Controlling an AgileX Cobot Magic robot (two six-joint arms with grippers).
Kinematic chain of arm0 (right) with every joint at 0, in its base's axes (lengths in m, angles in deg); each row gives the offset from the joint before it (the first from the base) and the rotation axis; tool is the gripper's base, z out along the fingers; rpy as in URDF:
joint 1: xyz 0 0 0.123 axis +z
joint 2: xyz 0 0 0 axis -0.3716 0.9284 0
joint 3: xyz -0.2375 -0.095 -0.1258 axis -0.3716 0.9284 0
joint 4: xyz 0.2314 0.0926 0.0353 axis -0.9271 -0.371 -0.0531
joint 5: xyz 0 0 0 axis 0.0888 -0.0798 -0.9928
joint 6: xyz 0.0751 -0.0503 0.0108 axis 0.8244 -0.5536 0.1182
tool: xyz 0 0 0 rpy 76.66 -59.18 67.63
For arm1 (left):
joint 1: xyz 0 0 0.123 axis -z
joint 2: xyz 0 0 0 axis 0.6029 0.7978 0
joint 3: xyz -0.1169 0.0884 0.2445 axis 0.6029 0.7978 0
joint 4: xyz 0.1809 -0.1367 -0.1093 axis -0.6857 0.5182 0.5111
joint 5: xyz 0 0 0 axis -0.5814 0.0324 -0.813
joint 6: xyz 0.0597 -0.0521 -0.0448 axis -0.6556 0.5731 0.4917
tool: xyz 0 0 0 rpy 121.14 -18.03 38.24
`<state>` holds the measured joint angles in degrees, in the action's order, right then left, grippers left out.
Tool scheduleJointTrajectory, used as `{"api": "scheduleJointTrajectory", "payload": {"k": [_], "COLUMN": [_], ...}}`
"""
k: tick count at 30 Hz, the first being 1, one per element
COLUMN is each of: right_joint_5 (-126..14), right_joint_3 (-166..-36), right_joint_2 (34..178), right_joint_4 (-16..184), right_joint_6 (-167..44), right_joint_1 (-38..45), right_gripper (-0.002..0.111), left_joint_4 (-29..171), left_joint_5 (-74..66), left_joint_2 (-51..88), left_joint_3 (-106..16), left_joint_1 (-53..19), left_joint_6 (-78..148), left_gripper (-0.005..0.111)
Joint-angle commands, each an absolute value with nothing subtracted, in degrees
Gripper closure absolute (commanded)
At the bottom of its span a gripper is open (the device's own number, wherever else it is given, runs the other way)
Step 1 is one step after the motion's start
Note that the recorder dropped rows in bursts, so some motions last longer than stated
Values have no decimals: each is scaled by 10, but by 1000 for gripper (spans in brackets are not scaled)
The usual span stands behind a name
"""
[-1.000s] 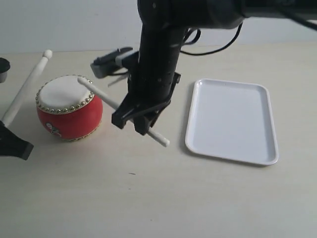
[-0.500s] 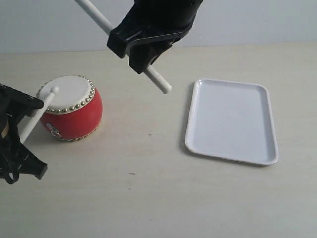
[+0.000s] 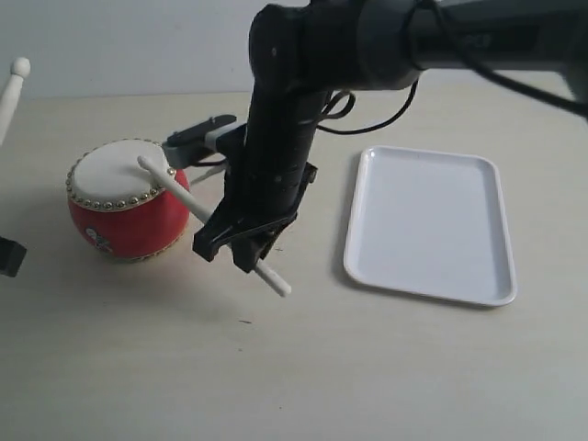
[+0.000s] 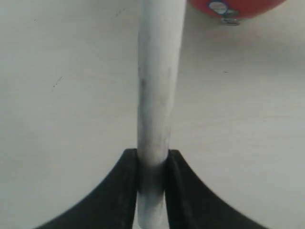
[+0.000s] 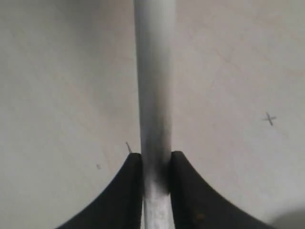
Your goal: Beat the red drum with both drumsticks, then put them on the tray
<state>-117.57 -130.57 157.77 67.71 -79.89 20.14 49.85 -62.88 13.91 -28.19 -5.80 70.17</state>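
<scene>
The red drum (image 3: 129,200) stands on the table at the left, cream skin up. My right gripper (image 3: 234,246) is shut on one drumstick (image 3: 188,204), which slopes down to the right, its rounded tip on the skin near the drum's right rim. In the right wrist view the black fingers (image 5: 132,191) of the right gripper (image 5: 156,167) clamp that drumstick (image 5: 153,86). My left gripper (image 4: 152,164) is shut on the other drumstick (image 4: 155,95), with the drum's red body (image 4: 238,5) just ahead. That drumstick's tip (image 3: 14,81) is raised at the far left, clear of the drum.
The white tray (image 3: 427,220) lies flat to the right of the drum with nothing on it. The right arm (image 3: 285,129) and its cables reach down between drum and tray. A black piece of the left arm (image 3: 7,257) shows at the left edge.
The right arm swung down from its raised position, bringing its stick's tip onto the drum skin. The left stick rose a little and moved further left.
</scene>
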Motion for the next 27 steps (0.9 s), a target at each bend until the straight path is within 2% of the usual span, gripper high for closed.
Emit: {"api": "scheduleJointTrajectory", "payload": {"k": [1, 7, 15, 20, 27], "right_joint_5": [-1210, -1255, -1255, -1255, -1251], "right_joint_3": [-1359, -1408, -1408, -1408, -1338], "right_joint_2": [1583, 1495, 1357, 1348, 1412], "right_joint_4": [662, 661, 649, 641, 648], "right_joint_6": [-807, -801, -802, -812, -817], "right_joint_1": [201, 201, 201, 201, 201], "right_gripper": [108, 108, 108, 108, 108], "left_joint_4": [524, 530, 536, 538, 535], "left_joint_5": [-628, -558, -493, -498, -546], "left_joint_2": [105, 142, 310, 379, 345], "left_joint_3": [-284, -250, -226, -226, -251], "left_joint_1": [-59, -59, -59, -64, -80], "left_joint_6": [662, 659, 659, 658, 680], "left_gripper": [107, 107, 107, 107, 107]}}
